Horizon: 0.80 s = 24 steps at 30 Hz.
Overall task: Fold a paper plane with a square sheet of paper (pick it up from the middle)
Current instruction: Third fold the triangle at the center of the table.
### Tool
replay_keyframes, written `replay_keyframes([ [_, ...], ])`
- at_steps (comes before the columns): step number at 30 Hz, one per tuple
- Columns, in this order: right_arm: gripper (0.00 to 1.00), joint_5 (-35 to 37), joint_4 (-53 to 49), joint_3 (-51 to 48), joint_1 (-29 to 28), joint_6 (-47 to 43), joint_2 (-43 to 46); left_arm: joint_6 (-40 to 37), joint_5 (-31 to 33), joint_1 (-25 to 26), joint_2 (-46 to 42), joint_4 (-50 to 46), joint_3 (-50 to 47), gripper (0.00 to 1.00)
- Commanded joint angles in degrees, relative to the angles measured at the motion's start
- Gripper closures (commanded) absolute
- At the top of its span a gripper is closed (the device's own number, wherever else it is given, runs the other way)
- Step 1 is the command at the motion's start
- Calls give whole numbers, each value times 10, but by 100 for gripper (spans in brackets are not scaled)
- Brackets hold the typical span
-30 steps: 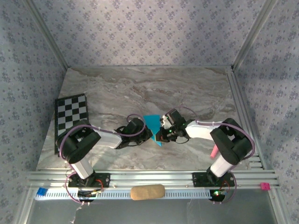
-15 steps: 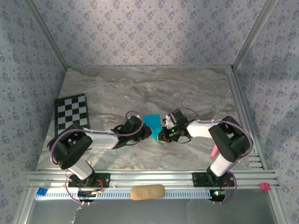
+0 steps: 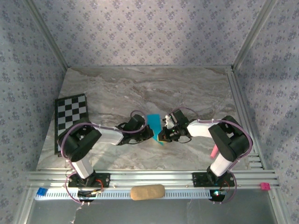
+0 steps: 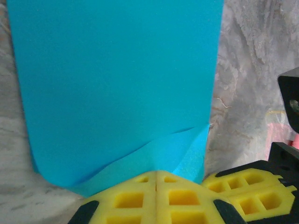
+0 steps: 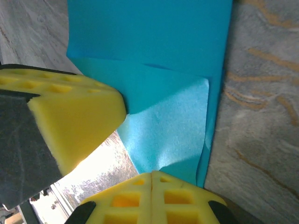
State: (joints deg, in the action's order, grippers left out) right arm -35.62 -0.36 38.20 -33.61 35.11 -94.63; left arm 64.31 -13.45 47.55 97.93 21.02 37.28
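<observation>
Right of the checkered board [image 3: 71, 114], the left gripper [image 3: 146, 133] had its yellow pads pressed together, tips against the near edge of the turquoise paper [image 3: 153, 122]. The paper lay mid-table as a partly folded strip with a loose flap. Just beside it, the right gripper [image 3: 162, 136] was likewise closed at that flap's corner; whether either nipped a layer could not be told. To crease well, I judged that one tip should pin the strip flat while the other ran along the fold, keeping the edges aligned.
</observation>
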Motion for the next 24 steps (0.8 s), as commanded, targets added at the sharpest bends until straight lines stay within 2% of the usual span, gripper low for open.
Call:
replay_keyframes([
  [1,100,35,-61,-3,6,-17,-16,-14,5,-24,4,-8,-13,94],
  [7,100,40,-70,-5,7,-24,-15,-40,-2,-62,0,-28,-20,93],
  [12,100,42,-71,-6,8,-26,-16,-62,7,-85,-6,-86,-7,94],
  [24,100,23,-84,-2,20,-52,-16,-69,17,-114,-40,-111,-20,95],
])
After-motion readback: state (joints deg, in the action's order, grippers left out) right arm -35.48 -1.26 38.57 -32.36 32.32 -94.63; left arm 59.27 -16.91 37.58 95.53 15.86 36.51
